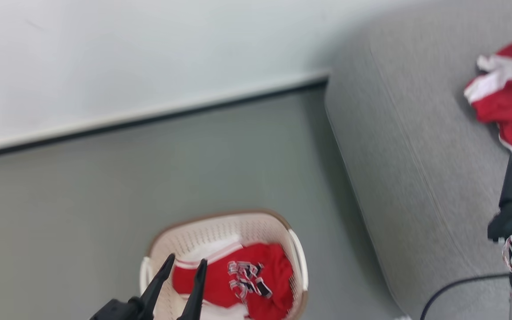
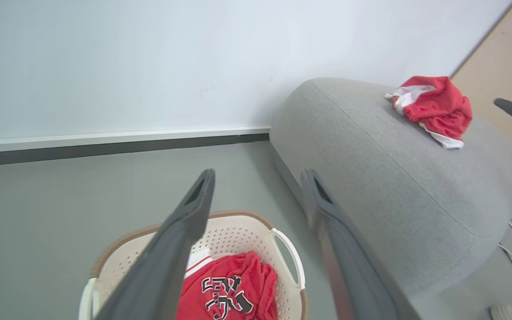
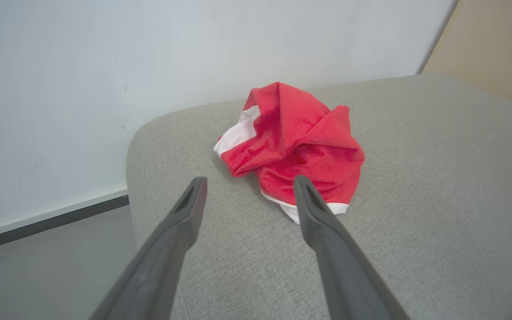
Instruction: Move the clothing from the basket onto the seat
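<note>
Grey flooring holds an oval cream perforated plastic basket (image 2: 247, 235) with a red lettered jersey (image 2: 234, 284) inside. A crumpled red garment (image 3: 296, 142) already lies near the grey upholstered seat's (image 3: 416, 200) corner. The right gripper (image 3: 249, 182) stands spread and empty beside it. The left gripper (image 1: 186, 260), also spread, should next dip for the jersey.

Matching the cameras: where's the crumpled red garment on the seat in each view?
Head view: crumpled red garment at the right edge, upper part.
Left wrist view: upper right, on the seat.
Right wrist view: centre, a little above the middle.
Shared landmark: the grey seat under it.
</note>
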Available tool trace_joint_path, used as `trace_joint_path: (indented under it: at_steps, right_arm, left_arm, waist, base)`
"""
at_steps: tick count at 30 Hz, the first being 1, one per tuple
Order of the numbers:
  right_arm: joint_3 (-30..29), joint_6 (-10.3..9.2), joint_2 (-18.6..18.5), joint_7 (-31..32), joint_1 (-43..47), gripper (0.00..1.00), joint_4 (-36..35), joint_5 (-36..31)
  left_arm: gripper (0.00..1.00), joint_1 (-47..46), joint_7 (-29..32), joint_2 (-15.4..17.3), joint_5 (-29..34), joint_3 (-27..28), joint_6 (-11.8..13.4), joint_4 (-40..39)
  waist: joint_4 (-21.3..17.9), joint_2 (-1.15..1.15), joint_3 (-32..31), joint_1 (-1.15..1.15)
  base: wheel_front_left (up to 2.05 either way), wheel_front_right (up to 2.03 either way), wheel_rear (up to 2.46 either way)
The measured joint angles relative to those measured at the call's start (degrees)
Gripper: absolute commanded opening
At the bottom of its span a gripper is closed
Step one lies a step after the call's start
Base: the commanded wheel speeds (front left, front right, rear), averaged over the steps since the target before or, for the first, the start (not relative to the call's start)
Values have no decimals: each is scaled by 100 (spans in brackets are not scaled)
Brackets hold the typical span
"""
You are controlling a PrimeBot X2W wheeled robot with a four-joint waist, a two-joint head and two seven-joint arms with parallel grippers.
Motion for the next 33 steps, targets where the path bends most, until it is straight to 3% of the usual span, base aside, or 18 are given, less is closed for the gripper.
trace_joint_path:
  at_steps: [8, 13, 16, 25, 33]
  right_arm:
    - [226, 0, 299, -122, 1076, 100, -759, 11]
    - [676, 0, 472, -209, 1695, 100, -1224, 171]
    - [805, 0, 590, -294, 2074, 100, -1419, 468]
    - [1491, 0, 658, -491, 2796, 100, -1425, 1029]
    - [1989, 0, 664, -743, 3202, 100, -1239, 1306]
  left_arm:
    - [100, 437, -1, -202, 89, 503, -3, 368]
    - [100, 534, -1, -191, 324, 894, 197, 499]
    - [100, 584, 0, -174, 350, 1085, 187, 578]
    - [100, 720, 0, -167, 553, 1690, -69, 566]
    - [100, 962, -1, -247, 764, 2131, -325, 489]
  waist:
    - [500, -1, -880, 0]
    - [927, 0, -1234, 2]
    - [1167, -1, -1413, 1]
    - [1668, 0, -1823, 2]
    - [1751, 1, -2047, 2]
  base:
    - [0, 0, 0]
    - [0, 0, 0]
    - [0, 0, 0]
    - [0, 0, 0]
    - [0, 0, 0]
